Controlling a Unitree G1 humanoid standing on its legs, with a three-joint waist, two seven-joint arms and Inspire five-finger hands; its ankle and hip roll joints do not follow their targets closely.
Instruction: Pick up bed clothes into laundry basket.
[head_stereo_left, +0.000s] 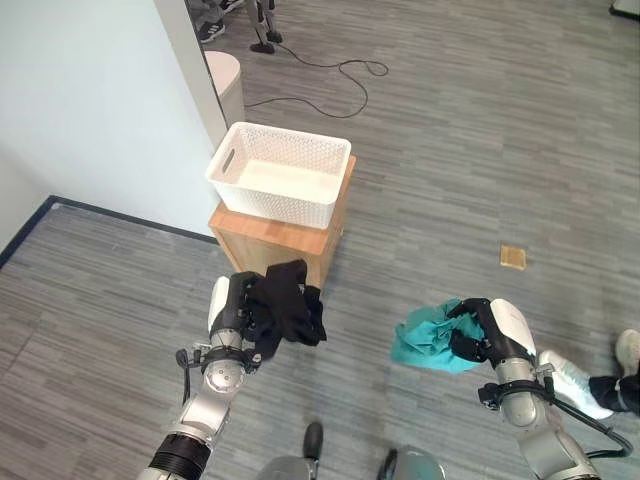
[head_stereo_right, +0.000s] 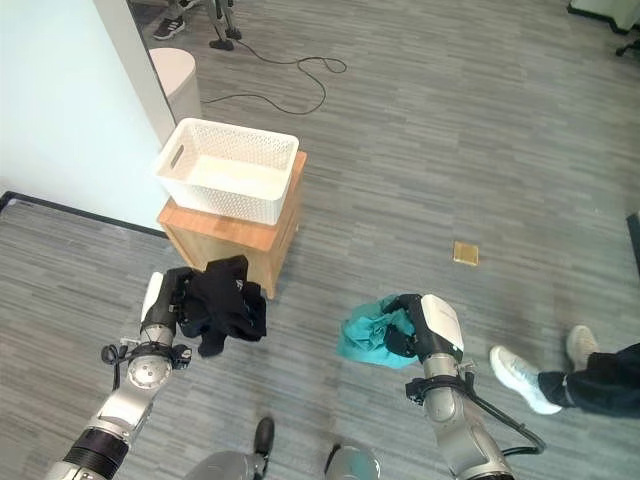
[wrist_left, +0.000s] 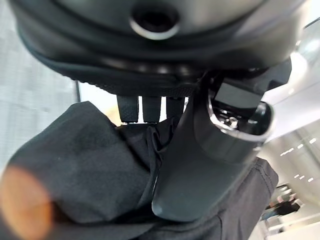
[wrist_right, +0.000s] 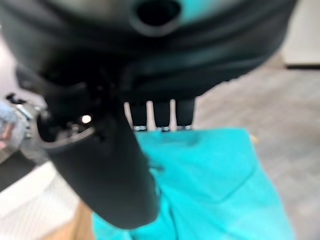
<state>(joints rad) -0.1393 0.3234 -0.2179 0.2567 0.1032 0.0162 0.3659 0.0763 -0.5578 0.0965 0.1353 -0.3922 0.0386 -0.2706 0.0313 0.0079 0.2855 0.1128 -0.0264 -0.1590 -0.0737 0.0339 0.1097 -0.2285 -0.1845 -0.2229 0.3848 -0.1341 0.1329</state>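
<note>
Left hand (head_stereo_left: 238, 322) clasps black garment (head_stereo_left: 290, 302); right hand (head_stereo_left: 480, 332) clasps teal garment (head_stereo_left: 430, 338). Both are short of the white laundry basket (head_stereo_left: 280, 172) on its wooden stand (head_stereo_left: 275, 238). Risk: hanging cloth snags the rim and drops outside

Black garment (head_stereo_left: 290, 300) and teal garment (head_stereo_left: 428, 338) held aloft near white basket (head_stereo_left: 280, 172).

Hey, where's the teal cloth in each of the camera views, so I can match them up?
Left eye view: teal cloth, lower right, clutched in the right hand.
Right eye view: lower middle, in that hand.
Right wrist view: just past the fingers.
Shared landmark: white basket on the wooden stand.
</note>
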